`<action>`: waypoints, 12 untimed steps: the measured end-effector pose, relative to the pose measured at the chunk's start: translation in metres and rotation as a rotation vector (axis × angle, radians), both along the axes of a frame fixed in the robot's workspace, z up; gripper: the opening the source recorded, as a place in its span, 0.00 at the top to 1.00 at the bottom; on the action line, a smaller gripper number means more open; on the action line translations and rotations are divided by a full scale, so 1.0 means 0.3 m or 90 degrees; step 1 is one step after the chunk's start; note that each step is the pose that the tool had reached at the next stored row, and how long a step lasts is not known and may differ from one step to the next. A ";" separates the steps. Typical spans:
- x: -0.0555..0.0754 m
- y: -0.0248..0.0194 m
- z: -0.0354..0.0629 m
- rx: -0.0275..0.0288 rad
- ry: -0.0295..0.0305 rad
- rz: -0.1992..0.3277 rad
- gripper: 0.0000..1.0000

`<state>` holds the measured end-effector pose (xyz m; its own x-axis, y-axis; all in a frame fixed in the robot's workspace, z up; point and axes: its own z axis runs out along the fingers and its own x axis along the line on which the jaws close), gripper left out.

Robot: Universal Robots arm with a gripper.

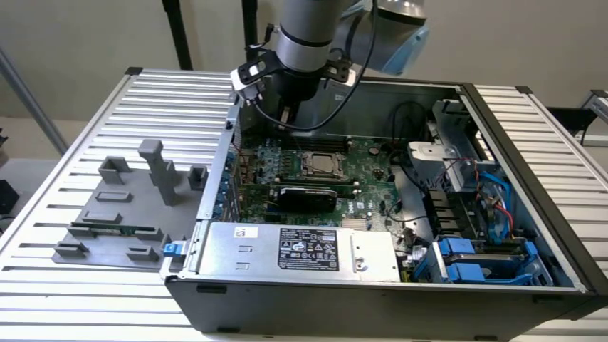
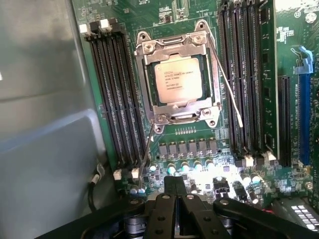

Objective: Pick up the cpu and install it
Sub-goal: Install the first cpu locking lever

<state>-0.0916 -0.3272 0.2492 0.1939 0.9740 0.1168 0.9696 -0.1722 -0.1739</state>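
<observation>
1. One computer case [image 1: 314, 310] lies open, with a motherboard [image 1: 371, 171] inside.
2. Within the motherboard's socket frame [image 2: 149, 47] sits the cpu [image 2: 177, 79].
3. Apart from the socket frame, the tool [image 2: 175, 181] hangs with its fingers together, holding nothing.

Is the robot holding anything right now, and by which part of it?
Nothing. The gripper has its jaws shut and empty; the flat square silvery-grey cpu lies in the metal socket frame.

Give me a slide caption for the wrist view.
Shut gripper hovers over the motherboard, cpu seated in its socket frame.
</observation>
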 end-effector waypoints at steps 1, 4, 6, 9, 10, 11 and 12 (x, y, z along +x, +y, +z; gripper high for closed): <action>-0.003 0.000 0.002 0.0080 0.0001 -0.001 0.89; -0.018 0.000 0.003 0.0402 0.0002 -0.005 0.89; -0.025 0.000 0.003 0.0531 0.0000 -0.011 0.89; -0.026 0.000 0.002 0.0690 -0.0007 -0.028 0.89; -0.026 0.000 0.001 0.0718 -0.0010 -0.036 0.89; -0.026 0.000 0.000 0.0726 -0.0015 -0.043 0.89; -0.026 0.000 -0.001 0.0728 -0.0018 -0.051 0.89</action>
<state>-0.0994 -0.3272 0.2490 0.2694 0.9360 0.2268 0.9542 -0.2276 -0.1941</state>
